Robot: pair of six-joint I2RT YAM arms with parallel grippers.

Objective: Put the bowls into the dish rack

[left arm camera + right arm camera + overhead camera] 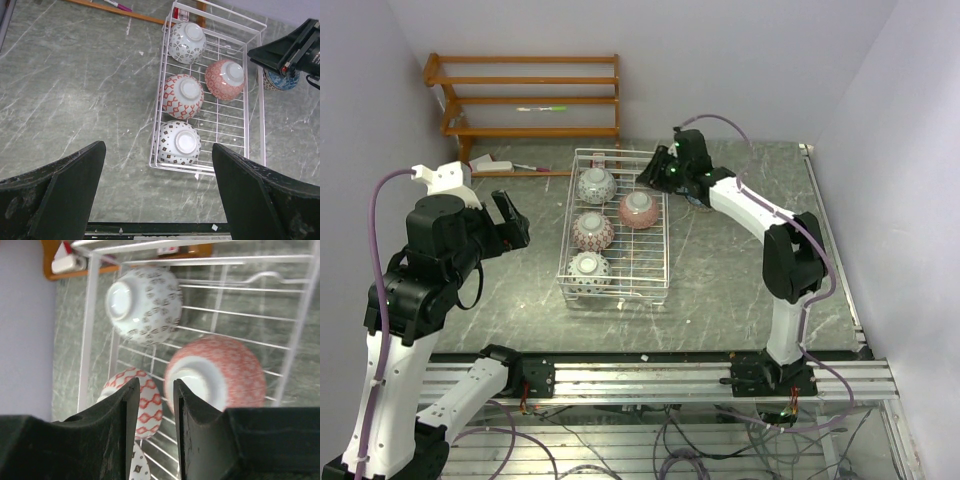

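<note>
Risk: blue bowl (pixel 278 82) sits outside the dish rack (pixel 666 240), by its right wall, just beside your right pincer (pixel 152 385), barely apart and empty; a low swing could knock it. Left pincer (pixel 157 147) gapes wide, empty.

Plain pale lilac walls (pixel 750 60) enclose the cell on three sides. The worktop (pixel 720 290) is dark grey with a marbled finish and pale streaks. An orange wooden slatted shelf (pixel 500 80) stands at the back wall. A metal rail (pixel 650 378) runs along the near edge, with loose cables (pixel 620 450) beneath. Lighting is even.
</note>
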